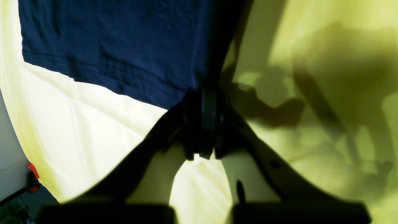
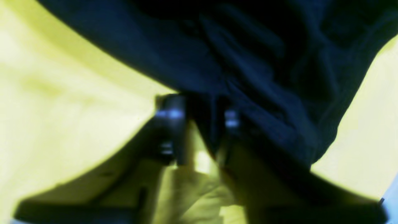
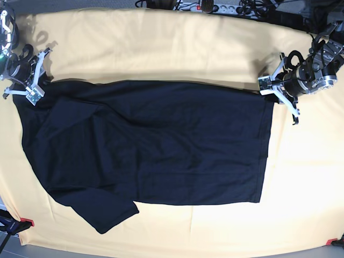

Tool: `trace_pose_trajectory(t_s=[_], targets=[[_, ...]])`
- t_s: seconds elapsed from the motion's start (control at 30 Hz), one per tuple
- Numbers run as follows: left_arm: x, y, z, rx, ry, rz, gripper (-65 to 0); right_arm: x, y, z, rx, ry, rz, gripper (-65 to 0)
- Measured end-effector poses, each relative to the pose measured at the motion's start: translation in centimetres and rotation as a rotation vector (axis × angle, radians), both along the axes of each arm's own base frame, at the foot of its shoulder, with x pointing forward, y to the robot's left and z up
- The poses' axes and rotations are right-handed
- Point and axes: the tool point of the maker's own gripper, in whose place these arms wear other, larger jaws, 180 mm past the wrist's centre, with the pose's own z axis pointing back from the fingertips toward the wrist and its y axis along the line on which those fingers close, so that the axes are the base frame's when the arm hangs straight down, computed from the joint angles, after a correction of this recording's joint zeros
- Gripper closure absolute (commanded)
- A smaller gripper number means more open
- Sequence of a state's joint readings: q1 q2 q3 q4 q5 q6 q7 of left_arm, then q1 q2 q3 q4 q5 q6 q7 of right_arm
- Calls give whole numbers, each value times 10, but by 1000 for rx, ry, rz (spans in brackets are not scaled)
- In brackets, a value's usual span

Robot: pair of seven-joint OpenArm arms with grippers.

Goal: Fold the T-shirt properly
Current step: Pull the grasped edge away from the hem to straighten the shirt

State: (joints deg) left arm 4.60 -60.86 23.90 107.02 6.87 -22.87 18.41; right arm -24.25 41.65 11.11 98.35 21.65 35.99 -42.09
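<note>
At T-shirt [image 3: 161, 145] corners: both pincers, raised.

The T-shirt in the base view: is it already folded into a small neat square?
No: the T-shirt lies spread wide across the yellow cloth, one sleeve sticking out.

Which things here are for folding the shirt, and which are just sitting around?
For the job: T-shirt, left gripper, right gripper.
Just lying about: yellow table cover, cables and power strip, red clamps.
</note>
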Motion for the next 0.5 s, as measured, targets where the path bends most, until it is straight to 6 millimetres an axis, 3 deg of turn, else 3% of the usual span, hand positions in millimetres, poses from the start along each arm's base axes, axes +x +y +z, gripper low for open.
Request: trace_pose_trajectory(t_s=[0.27, 0.4, 0.5], targets=[[0, 0, 1, 2, -2, -5, 0, -4, -4, 6, -75, 38, 8, -90], [0, 2, 7, 15, -8, -21, 0, 0, -7, 18, -123, 19, 33, 0], [0, 4, 8, 21, -8, -24, 0, 5, -5, 24, -129, 1, 47, 0]])
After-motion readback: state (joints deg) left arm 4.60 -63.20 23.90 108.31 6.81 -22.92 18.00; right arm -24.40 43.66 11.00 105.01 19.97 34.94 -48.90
